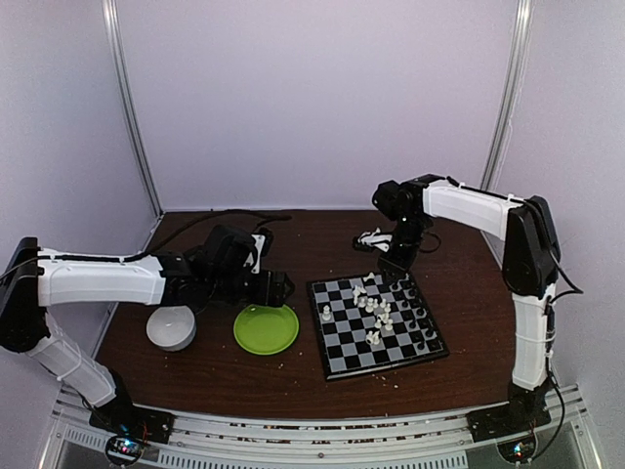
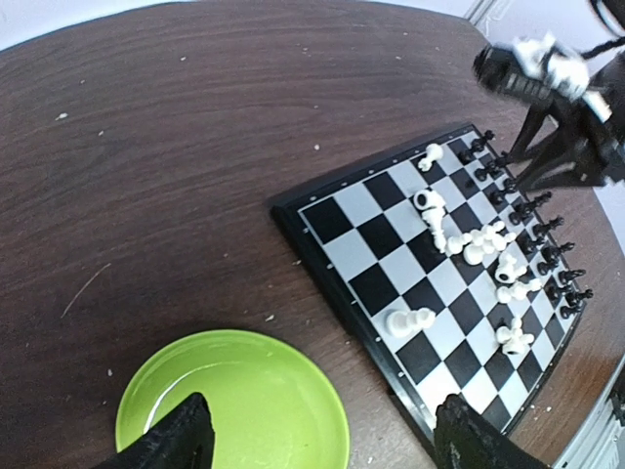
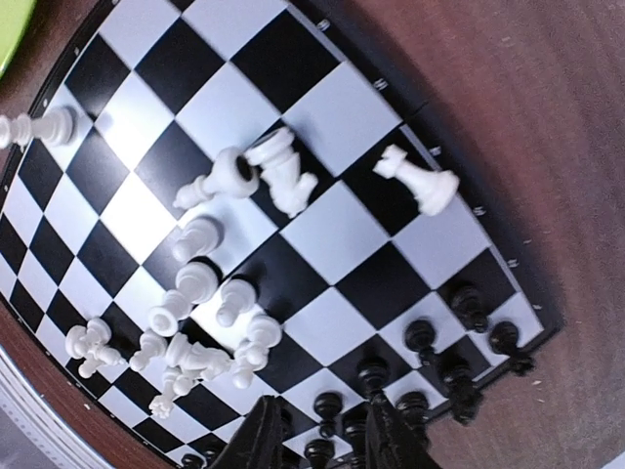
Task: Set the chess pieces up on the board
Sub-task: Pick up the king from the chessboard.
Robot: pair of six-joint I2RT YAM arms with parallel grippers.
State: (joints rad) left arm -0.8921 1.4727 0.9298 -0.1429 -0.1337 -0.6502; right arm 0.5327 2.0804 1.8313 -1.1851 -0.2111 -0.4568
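Seen from above, the board (image 1: pixel 342 354) lies slightly skewed on the right half of the table (image 1: pixel 225 376). The green plate (image 1: pixel 266 329) sits just beside its left edge, and a white bowl (image 1: pixel 171 327) is further left. The black pieces (image 1: pixel 422 315) stand in rows along the board's right edge, which I take to be their home ranks. The white pieces (image 1: pixel 377 309) are bunched around the middle, many of them toppled, with one standing alone near the left edge. I reckon black is largely set and white is not yet sorted. My left gripper (image 1: pixel 278 288) hangs over the table just past the plate's far side, apart from the board. My right gripper (image 1: pixel 395 264) hangs over the board's far right corner. From my left wrist, the left fingers (image 2: pixel 171 440) are spread wide with nothing between them, above the plate. The board lies ahead and to the right, clear of them, so I judge this a waiting pose that leaves the board free for my other arm. From my right wrist, the right fingers (image 3: pixel 259 435) are close together directly over the black rows at the board's edge, and a black piece shows in the narrow gap. I cannot tell whether they pinch it or merely straddle it. The white heap lies nearby toward the board's middle, and one white piece lies on its side near the far edge.
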